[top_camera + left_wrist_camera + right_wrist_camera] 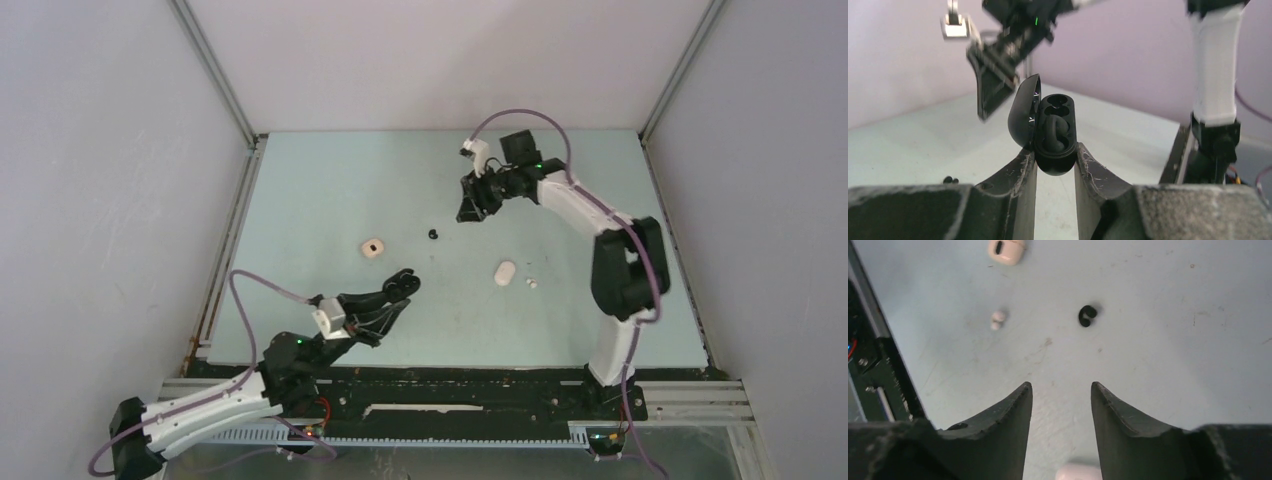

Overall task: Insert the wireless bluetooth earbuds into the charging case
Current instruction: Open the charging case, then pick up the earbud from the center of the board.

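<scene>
Lying beyond the parted right pincer (1060, 386), black earbud (1088, 316); left pincer (1055, 150) clamping perhaps half-filled black case (1054, 125).

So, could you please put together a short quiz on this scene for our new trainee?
1. True or false: the black charging case gripped in the left hand has its lid shut.
2. The right hand is: A) gripping a black earbud; B) gripping a white case; C) holding nothing, its jaws apart.
3. How many loose earbuds lie on the table in the right wrist view?
Key: 1 false, the lid stands open; 2 C; 3 two, a black earbud and a white earbud.
</scene>
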Controlling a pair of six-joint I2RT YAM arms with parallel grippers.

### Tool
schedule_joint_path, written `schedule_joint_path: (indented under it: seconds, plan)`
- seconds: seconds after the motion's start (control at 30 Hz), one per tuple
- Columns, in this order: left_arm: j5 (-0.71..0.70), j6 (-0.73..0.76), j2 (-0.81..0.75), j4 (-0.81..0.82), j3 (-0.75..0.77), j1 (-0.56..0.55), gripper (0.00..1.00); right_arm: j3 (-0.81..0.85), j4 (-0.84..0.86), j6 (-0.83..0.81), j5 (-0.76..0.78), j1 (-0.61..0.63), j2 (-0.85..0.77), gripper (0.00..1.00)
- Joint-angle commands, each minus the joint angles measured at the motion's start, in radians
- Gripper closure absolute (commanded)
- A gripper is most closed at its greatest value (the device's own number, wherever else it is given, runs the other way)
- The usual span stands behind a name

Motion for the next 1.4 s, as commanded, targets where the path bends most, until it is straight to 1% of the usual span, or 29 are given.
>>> schedule_joint_path:
  seconds: [0.0,0.1,0.13,0.2,0.3,0.43,0.57,0.77,1.1,1.37]
  plan:
    - [-0.112,-0.031,-0.136,-0.12,-0.138,-0.003,1.0,0.163,-0.023,0.055,0.092,0.028,0.192,0.53]
    - [-0.112,-0.028,-0.122,-0.133,-0.138,-0.003,1.0,0.269,-0.035,0.053,0.148,0.055,0.303,0.61]
    - [-0.103,-0.025,-0.098,-0.12,-0.137,-0.003,1.0,0.299,-0.041,0.053,0.158,0.063,0.335,0.65]
    - [-0.097,-0.023,-0.041,-0.09,-0.13,-0.003,1.0,0.349,-0.05,0.056,0.159,0.084,0.38,0.7]
    - [-0.085,-0.021,0.032,-0.029,-0.132,-0.003,1.0,0.42,-0.07,0.053,0.178,0.125,0.434,0.75]
    - [-0.067,-0.013,0.066,0.007,-0.134,-0.003,1.0,0.51,-0.116,0.047,0.243,0.176,0.501,0.78]
    - [-0.074,-0.011,0.047,0.008,-0.144,-0.003,1.0,0.551,-0.136,0.049,0.307,0.194,0.543,0.8]
    - [-0.084,-0.008,0.038,0.01,-0.148,-0.003,1.0,0.556,-0.164,0.05,0.33,0.209,0.563,0.82]
    - [-0.073,-0.008,0.056,0.023,-0.148,-0.003,1.0,0.545,-0.179,0.05,0.388,0.225,0.57,0.82]
    - [-0.073,-0.006,0.064,0.028,-0.147,-0.003,1.0,0.528,-0.187,0.052,0.423,0.222,0.567,0.8]
